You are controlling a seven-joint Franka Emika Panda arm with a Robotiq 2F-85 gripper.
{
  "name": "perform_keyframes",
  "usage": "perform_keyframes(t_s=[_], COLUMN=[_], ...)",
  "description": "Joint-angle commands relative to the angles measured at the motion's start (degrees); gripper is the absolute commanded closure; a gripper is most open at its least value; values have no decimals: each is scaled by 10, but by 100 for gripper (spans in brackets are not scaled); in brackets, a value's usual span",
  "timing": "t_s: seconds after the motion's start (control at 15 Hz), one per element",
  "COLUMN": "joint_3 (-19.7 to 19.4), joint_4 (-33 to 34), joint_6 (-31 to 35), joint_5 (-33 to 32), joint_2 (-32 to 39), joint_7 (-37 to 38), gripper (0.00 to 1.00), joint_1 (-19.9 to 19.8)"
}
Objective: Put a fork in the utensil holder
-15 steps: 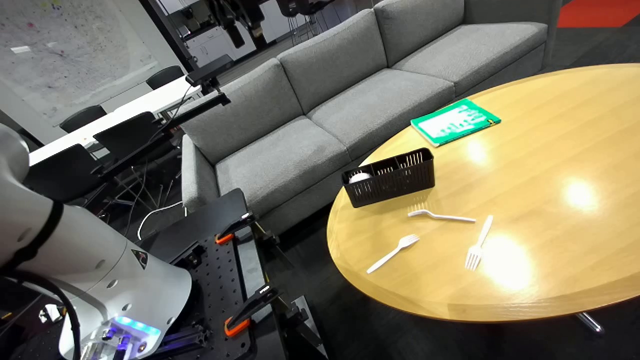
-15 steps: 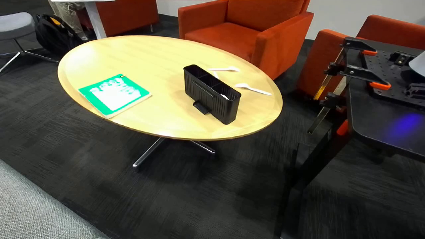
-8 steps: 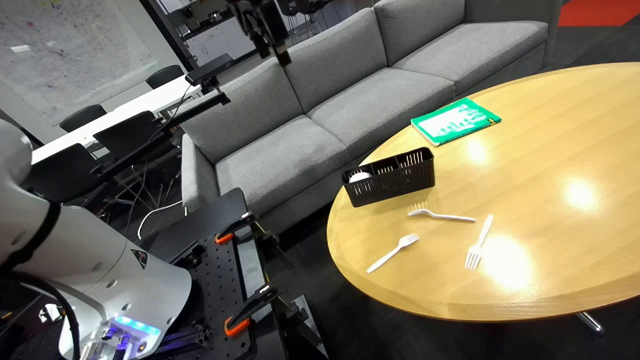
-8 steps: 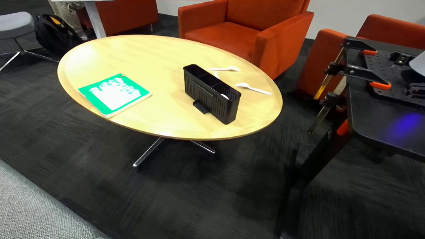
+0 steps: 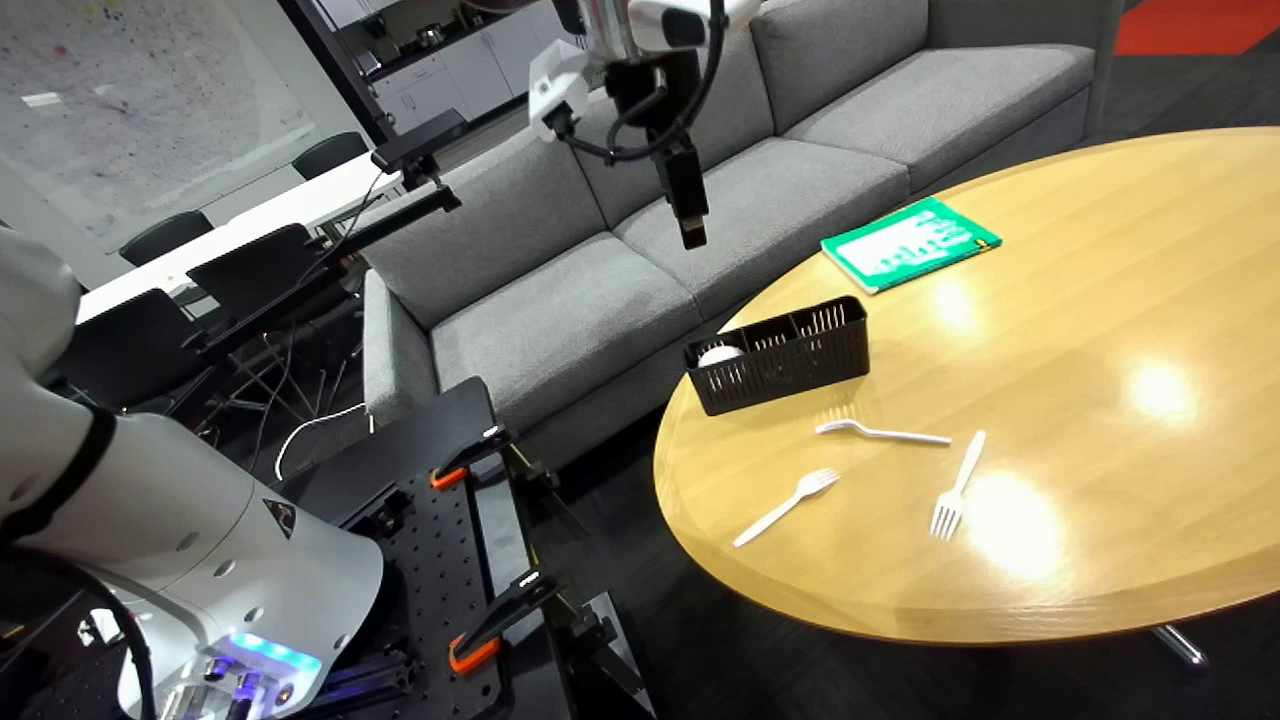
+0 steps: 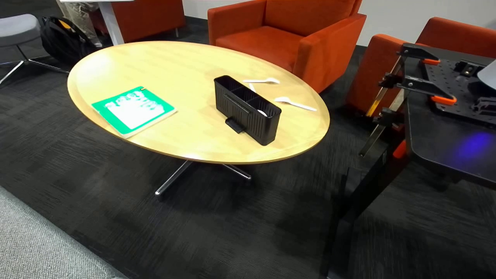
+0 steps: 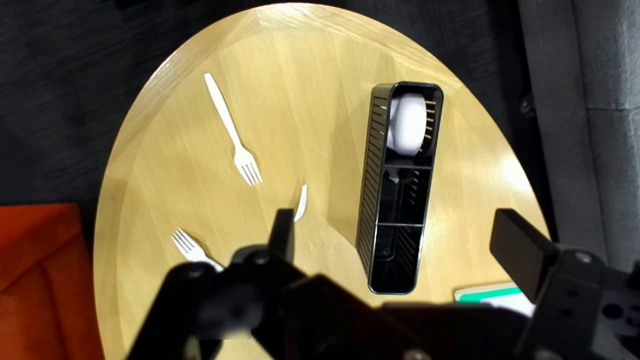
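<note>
Wrist view: the utensil holder (image 7: 373, 187) has a white object (image 7: 411, 124) inside one end; jaws wide apart, holding nothing.

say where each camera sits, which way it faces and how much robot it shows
In an exterior view: raised near the robot's base, facing the grey sofa across the table; arm parts and fingers show.
In an exterior view: apparently on the sofa's side, facing an orange armchair; only a pale sliver, likely the base, shows.
Wrist view: above the table, facing down; both fingers show, spread.
Both exterior views share the utensil holder, green book and three white forks.
</note>
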Motion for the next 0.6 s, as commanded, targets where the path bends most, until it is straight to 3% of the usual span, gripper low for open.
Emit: perform_keyframes(t_s=[0.0, 0.2, 0.53], joint_3=[-9, -32, -101], joint_4=[56, 81, 115], joint_6=[61, 135, 232], joint_5=[7, -3, 4], joint_2=[102, 175, 277], joint_7=[98, 187, 324], gripper=[0, 0, 0], joint_1=[6, 23, 77])
